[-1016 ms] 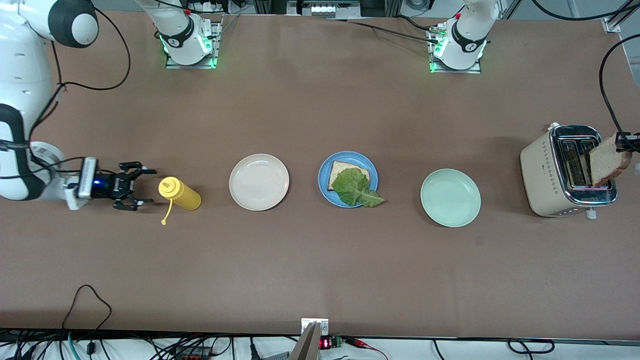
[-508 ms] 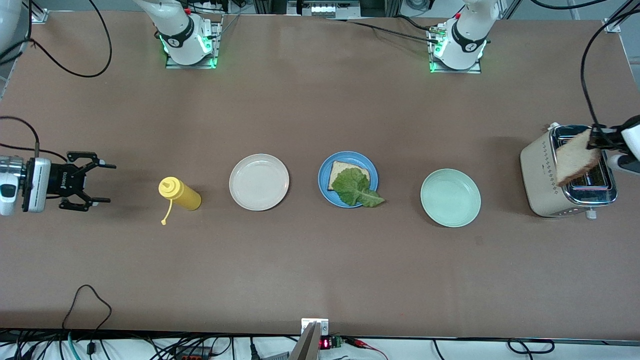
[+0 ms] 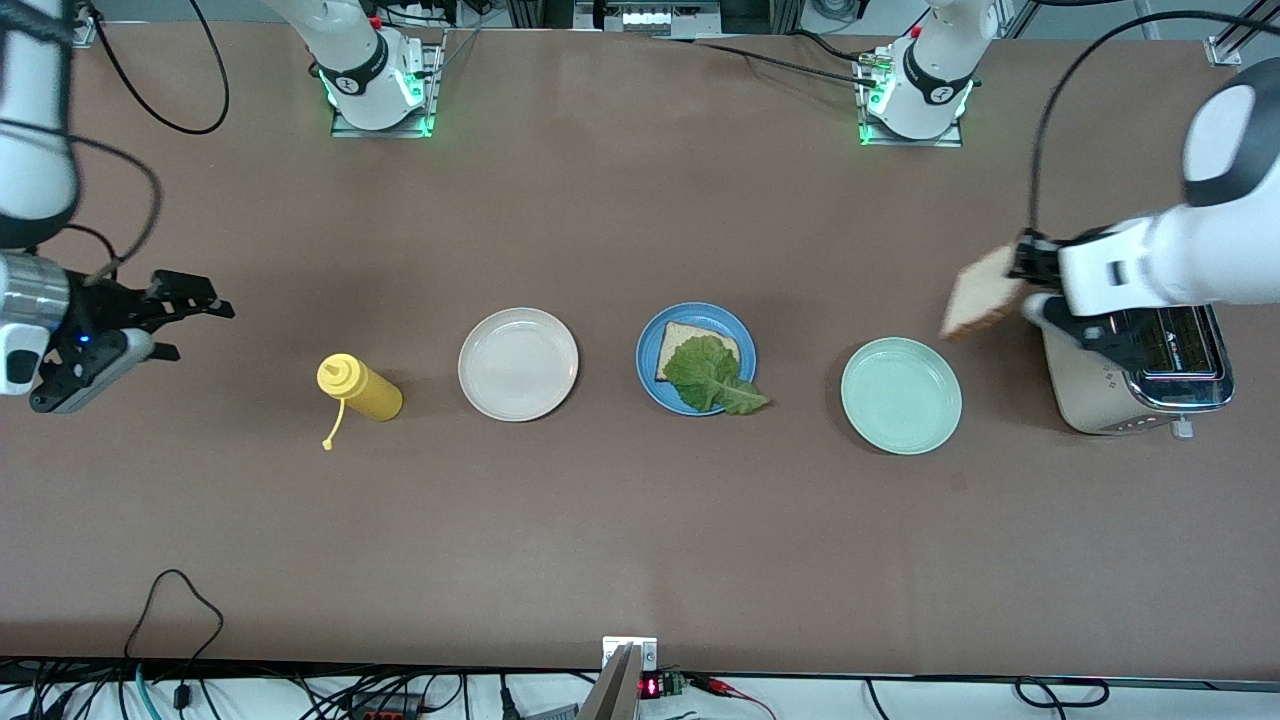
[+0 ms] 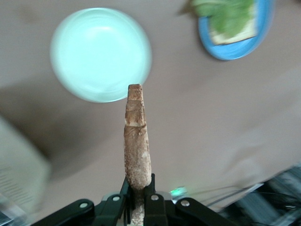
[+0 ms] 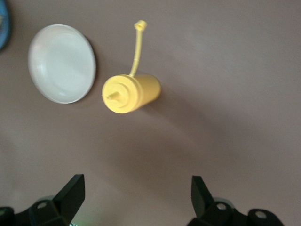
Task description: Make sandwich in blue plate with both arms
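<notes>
Sandwich [image 3: 704, 367]: bread under ruffled lettuce

Brown table [image 3: 620, 520] fills nearly the whole front view, matte surface, evenly lit from above, soft shadows. Along the camera-side edge: tangled black cables [image 3: 170, 690] and a small board with a red display [image 3: 660, 686]. Metal framing [image 3: 1225, 45] at one corner.

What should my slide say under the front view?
Left gripper carries a bread slice toward the blue plate.

high front camera faces the bases; both wrist cameras look down at the table [image 3: 620, 540].
</notes>
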{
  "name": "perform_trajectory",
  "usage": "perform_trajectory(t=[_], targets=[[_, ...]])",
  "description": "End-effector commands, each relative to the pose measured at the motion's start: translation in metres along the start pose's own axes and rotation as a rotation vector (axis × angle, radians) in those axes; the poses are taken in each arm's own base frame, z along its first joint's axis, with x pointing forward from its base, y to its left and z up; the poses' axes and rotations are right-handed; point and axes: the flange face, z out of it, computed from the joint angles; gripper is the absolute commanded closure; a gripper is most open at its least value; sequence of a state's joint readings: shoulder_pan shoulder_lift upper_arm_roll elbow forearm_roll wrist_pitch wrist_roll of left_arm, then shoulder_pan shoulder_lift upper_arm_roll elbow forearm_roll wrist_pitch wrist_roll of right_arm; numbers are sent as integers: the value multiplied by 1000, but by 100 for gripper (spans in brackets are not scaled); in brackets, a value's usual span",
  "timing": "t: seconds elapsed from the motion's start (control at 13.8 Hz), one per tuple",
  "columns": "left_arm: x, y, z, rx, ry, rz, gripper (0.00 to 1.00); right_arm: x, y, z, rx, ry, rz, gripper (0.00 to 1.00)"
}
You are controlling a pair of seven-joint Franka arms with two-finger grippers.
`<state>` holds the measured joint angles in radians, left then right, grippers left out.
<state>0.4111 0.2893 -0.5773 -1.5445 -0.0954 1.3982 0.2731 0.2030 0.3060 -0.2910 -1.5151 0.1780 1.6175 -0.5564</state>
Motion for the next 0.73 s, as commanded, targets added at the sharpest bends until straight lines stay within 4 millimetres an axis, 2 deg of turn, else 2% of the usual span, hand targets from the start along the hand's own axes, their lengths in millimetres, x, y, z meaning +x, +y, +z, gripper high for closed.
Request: perform_trajectory(t=[0.0, 0.07, 0.15, 0.36, 0.51, 0.65], targets=[[35, 12, 36, -250, -22, -4, 99, 2, -33, -18, -136, -10, 219, 0], [50, 18, 47, -353, -1, 1, 99, 5, -40, -32, -154, 14, 225, 0], [61, 16, 57, -436, 21, -5, 100, 4, -36, -43, -163, 34, 221, 0], [95, 5, 91, -650, 89, -13, 100, 2, -38, -59, -132, 71, 242, 0], [111, 15, 120, -739, 168, -9, 100, -13, -52, -75, -115, 71, 276, 0], [117, 14, 157, -797, 276, 36, 100, -27, -55, -88, -106, 96, 331, 0]])
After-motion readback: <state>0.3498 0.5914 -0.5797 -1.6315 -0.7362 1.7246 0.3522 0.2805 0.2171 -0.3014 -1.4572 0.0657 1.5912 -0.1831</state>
